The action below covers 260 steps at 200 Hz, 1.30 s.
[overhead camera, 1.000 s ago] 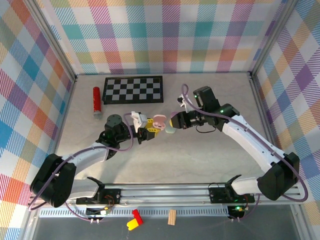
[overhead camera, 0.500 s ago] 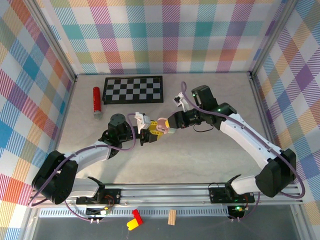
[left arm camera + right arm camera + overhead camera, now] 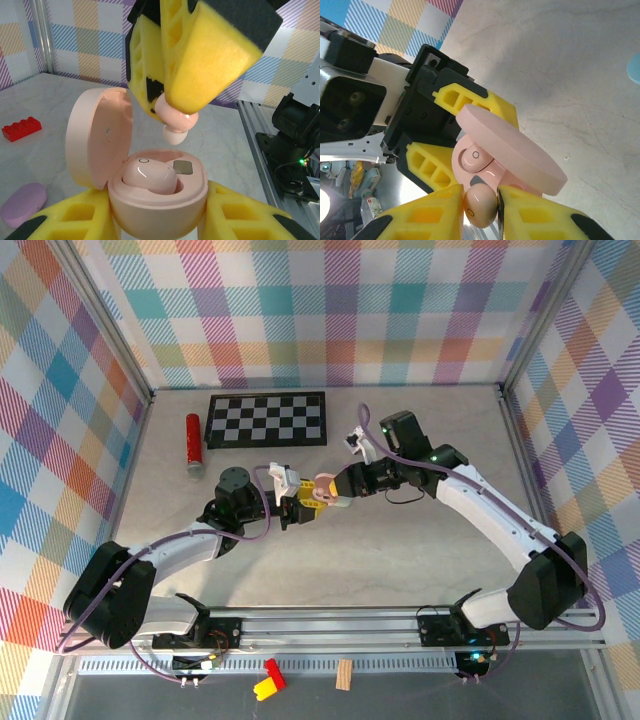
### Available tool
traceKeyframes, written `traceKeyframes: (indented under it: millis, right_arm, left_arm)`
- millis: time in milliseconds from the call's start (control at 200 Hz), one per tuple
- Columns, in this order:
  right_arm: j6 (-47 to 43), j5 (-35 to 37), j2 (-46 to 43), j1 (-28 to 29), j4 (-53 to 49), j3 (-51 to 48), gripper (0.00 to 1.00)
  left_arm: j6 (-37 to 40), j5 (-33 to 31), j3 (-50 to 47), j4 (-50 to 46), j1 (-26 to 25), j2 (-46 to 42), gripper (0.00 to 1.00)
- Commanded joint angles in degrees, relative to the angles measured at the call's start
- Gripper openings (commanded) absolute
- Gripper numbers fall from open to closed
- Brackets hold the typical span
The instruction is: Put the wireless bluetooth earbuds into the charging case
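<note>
My left gripper (image 3: 157, 217) is shut on a pink charging case (image 3: 159, 202), held upright with its lid (image 3: 97, 135) swung open. One pink earbud (image 3: 149, 177) sits in the case's left slot. Just above the free slot hangs a second pink earbud (image 3: 176, 126), apart from the case, with my right gripper (image 3: 481, 207) shut on it (image 3: 481, 204). In the top view the two grippers meet at mid-table: the left gripper (image 3: 300, 506) left of the case (image 3: 323, 485), the right gripper (image 3: 340, 490) beside it.
A chessboard (image 3: 266, 419) and a red cylinder (image 3: 193, 440) lie at the back left. A purple oval case (image 3: 22, 202) and a red brick (image 3: 21, 128) rest on the table beyond the held case. A blue piece (image 3: 634, 69) lies off to the side.
My right gripper has moved left with the earbud until it is over the open case. The left gripper has shifted the case slightly right; in the last half second both barely moved.
</note>
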Motion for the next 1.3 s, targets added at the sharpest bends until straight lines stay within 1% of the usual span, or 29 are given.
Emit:
traceKeyframes:
  millis: [0, 390, 515, 655, 765, 900, 1015, 1105, 1295]
  right_arm:
    - [-1.3, -0.8, 0.5, -0.2, 1.0, -0.8, 0.24]
    - [-1.4, 0.4, 1.8, -0.3, 0.6, -1.1, 0.24]
    - [-1.1, 1.3, 1.4, -0.3, 0.6, -0.8, 0.28]
    - [-0.6, 2.5, 0.4, -0.4, 0.4, -0.6, 0.29]
    - [-0.6, 2.5, -0.7, -0.7, 0.1, -0.5, 0.33]
    - [-1.1, 3.2, -3.2, -1.0, -0.2, -0.8, 0.41]
    - [-1.3, 3.8, -4.5, -1.2, -0.5, -0.3, 0.45]
    - [-1.7, 4.2, -4.3, -1.2, -1.1, 1.0, 0.48]
    - [-3.5, 3.7, -0.9, -1.2, -3.2, 6.9, 0.60]
  left_arm:
    - [-0.7, 1.6, 1.3, 3.8, -0.5, -0.5, 0.35]
    - [-1.9, 1.9, 1.1, 5.3, -0.5, -0.5, 0.35]
    - [-1.9, 2.0, 1.1, 5.3, -0.5, -0.5, 0.35]
    - [-1.9, 2.2, 1.1, 5.2, -0.5, -0.3, 0.35]
    - [-1.9, 2.2, 1.1, 5.2, -0.5, -0.1, 0.35]
    - [-1.6, 1.9, 1.0, 5.4, -0.5, 0.2, 0.35]
    - [-1.7, 2.1, 1.0, 5.7, -0.5, 0.4, 0.35]
    - [-1.6, 2.7, 1.2, 5.6, -0.5, 0.6, 0.35]
    - [-1.5, 3.4, 1.4, 5.8, -0.5, 1.1, 0.35]
